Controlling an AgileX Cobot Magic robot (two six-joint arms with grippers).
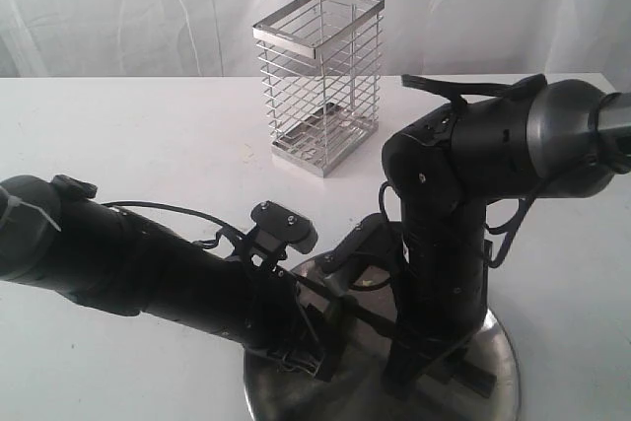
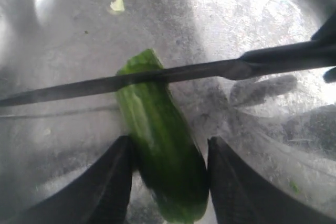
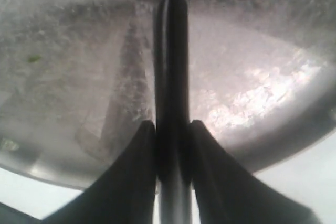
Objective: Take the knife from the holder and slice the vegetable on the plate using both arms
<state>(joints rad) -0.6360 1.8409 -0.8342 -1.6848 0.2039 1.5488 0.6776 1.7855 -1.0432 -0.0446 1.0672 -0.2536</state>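
knife across vegetable | both on plate

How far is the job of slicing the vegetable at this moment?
Done: the knife is out of the holder, and the right gripper grips it. In hand: the left gripper holds the vegetable on the plate, with the blade lying across its end. Left: completing the cut; the vegetable looks mostly whole.

White table carries the wire holder, standing upright toward the back, and the steel plate at the front edge, well apart.
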